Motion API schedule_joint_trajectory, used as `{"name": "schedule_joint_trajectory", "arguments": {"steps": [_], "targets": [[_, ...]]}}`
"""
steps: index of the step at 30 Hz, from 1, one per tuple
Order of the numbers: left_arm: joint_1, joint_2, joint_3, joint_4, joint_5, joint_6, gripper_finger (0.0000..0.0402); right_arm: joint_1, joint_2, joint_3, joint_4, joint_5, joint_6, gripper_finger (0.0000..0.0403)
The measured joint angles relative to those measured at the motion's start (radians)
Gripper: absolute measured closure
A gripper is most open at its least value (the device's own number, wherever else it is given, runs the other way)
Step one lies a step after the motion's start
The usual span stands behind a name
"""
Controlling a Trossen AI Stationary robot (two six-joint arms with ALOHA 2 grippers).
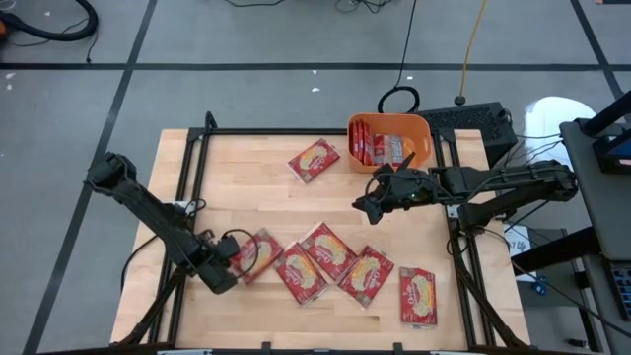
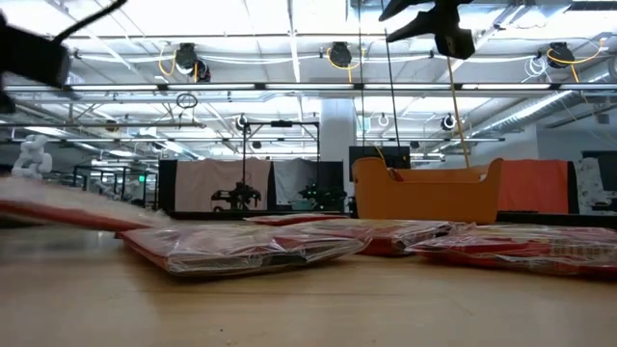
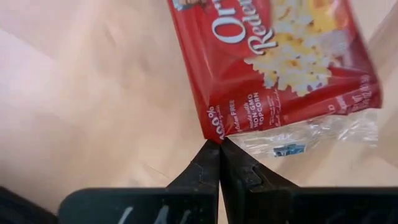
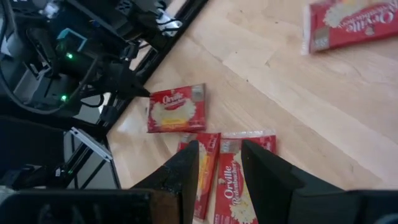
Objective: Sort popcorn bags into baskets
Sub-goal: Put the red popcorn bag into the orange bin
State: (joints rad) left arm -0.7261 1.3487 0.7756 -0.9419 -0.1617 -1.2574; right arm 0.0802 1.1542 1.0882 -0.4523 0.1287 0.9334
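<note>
A popcorn bag lies corner-first just ahead of my left claw, whose fingers are pinched together on its corner.

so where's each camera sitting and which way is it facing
High view: above the table, looking straight down; both arms show, with the orange tub.
Low view: at table height, looking level across popcorn bags to the tub; an arm shows overhead.
Left wrist view: on the left arm, looking down at a bag; its shut fingers pinch the bag's corner.
Right wrist view: above the table, looking down past its parted fingers.
Shared: high and low views both show the tub.
</note>
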Motion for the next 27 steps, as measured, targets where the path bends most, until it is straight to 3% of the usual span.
{"name": "schedule_joint_trajectory", "arguments": {"steps": [10, 15, 20, 27], "targets": [[0.098, -0.002, 0.151, -0.104, -0.276, 0.495, 0.0401, 0.000, 0.042, 0.000, 0.165, -0.108, -0.109, 0.0289], [0.162, -0.002, 0.202, -0.104, -0.343, 0.706, 0.0401, -0.002, 0.106, 0.000, 0.287, -0.118, -0.158, 0.0282], [0.216, -0.002, 0.248, -0.096, -0.419, 0.867, 0.0401, -0.031, 0.212, 0.009, 0.502, -0.202, -0.232, 0.0253], [0.293, -0.002, 0.274, -0.047, -0.426, 1.051, 0.0401, -0.076, 0.373, 0.135, 0.506, -0.253, -0.467, 0.0194]]}}
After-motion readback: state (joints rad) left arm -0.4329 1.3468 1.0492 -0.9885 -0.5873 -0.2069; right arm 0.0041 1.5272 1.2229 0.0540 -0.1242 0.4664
